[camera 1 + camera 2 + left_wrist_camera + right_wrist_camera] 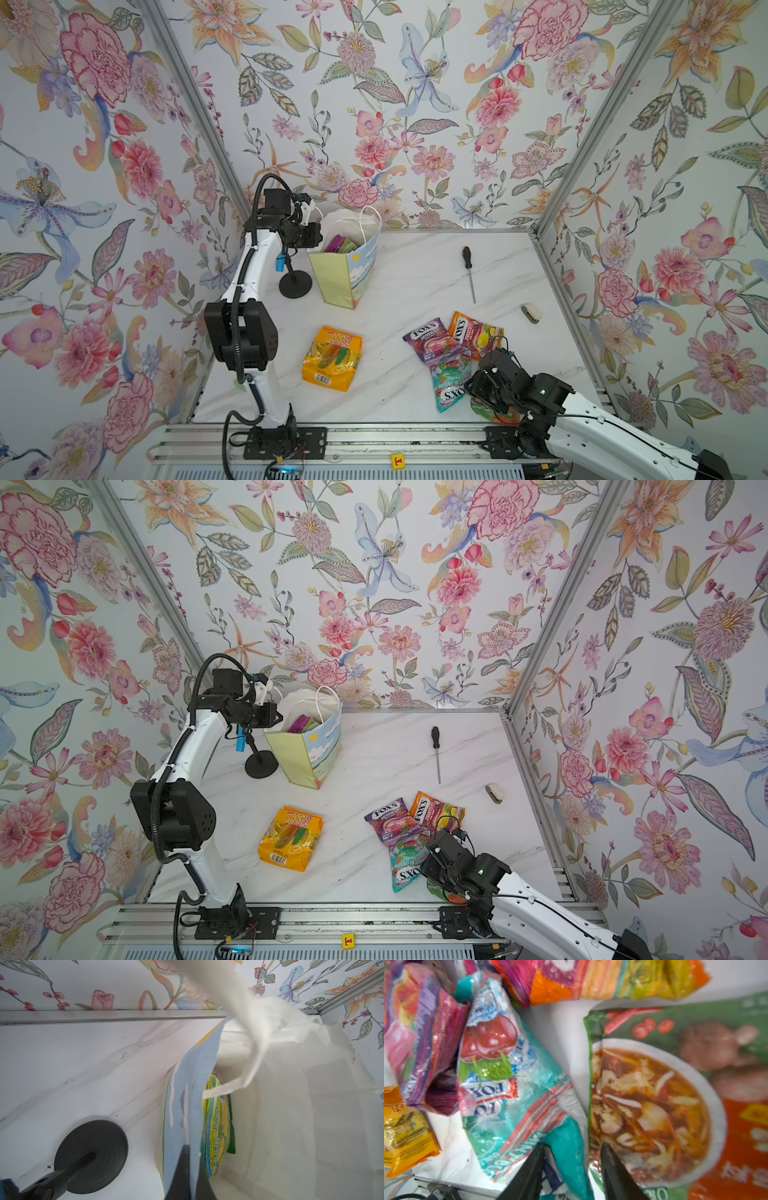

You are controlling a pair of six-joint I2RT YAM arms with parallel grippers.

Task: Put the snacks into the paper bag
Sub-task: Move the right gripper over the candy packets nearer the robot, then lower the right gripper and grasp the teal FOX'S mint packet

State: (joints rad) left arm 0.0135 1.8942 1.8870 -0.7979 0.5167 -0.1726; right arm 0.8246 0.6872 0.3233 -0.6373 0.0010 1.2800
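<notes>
The paper bag (345,274) (307,754) stands upright at the back left, with green and magenta snacks (340,244) inside. My left gripper (312,239) (193,1151) is shut on its painted wall (187,1095), beside a green-yellow packet (216,1126). A yellow "100" packet (332,359) lies front left. Purple (432,340), orange (473,334) and teal FOX'S (451,384) (512,1095) packets lie front right, with a green-orange packet (654,1095) beside them. My right gripper (478,386) (572,1147) is low over them, jaws apart, with the teal packet's edge between the fingers.
A black-handled screwdriver (469,270) lies at the back right. A small beige object (531,312) sits near the right wall. A blue toy microphone on a round black stand (295,284) (91,1157) is just left of the bag. Floral walls close in three sides.
</notes>
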